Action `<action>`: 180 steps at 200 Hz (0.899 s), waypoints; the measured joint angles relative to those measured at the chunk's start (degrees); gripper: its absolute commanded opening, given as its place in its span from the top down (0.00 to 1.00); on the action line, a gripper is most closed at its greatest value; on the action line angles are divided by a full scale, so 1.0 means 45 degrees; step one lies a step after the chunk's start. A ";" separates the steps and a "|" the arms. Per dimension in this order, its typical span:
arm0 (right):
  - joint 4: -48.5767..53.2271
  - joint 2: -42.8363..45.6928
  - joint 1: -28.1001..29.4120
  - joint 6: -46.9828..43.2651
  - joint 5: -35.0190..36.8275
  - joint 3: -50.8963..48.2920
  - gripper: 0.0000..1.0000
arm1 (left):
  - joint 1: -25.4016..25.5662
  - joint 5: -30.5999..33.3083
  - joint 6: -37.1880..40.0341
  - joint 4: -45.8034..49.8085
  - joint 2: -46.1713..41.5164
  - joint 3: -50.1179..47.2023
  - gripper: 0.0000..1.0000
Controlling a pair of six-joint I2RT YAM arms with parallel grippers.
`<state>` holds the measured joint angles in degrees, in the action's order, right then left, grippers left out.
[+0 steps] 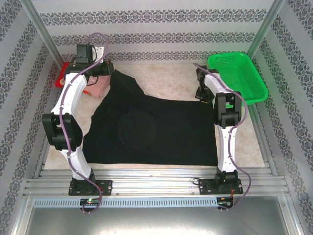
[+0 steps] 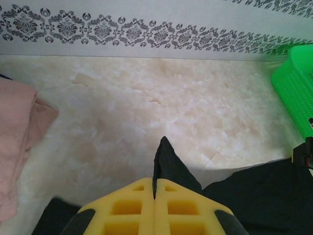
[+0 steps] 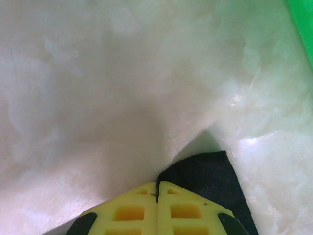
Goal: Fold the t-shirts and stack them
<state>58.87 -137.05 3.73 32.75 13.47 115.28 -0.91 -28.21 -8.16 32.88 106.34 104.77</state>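
A black t-shirt lies spread over the middle of the table, its far left corner drawn up toward the back. My left gripper is shut on that corner; in the left wrist view a peak of black cloth sticks out from between the closed yellow fingers. My right gripper is at the shirt's far right corner, and its fingers are closed with the black cloth coming out at their tips. A folded pink t-shirt lies at the back left, with a red t-shirt behind the left arm.
A green mesh basket stands at the back right, close to the right arm. Patterned walls close in the back and both sides. Pale marbled table cover shows behind the black shirt.
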 measured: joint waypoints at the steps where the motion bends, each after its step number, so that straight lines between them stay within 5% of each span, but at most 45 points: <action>1: -0.0019 0.0010 0.0000 0.0000 0.0005 -0.0019 1.00 | -0.0005 -0.0010 0.0000 -0.0019 0.0000 -0.0015 1.00; 118: -0.2866 0.3949 -0.0214 -0.0733 0.0053 -0.3400 1.00 | -0.0267 -0.1141 -0.0199 -0.0937 -0.0690 -0.0835 1.00; 180: -0.3551 0.5129 0.0233 -0.0913 0.0102 -0.5265 1.00 | -0.0325 -0.1263 -0.0442 -0.1501 -0.2827 -0.3099 1.00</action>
<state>42.89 -113.97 4.78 28.64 13.93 91.59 -2.37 -33.89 -10.15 26.13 93.62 90.83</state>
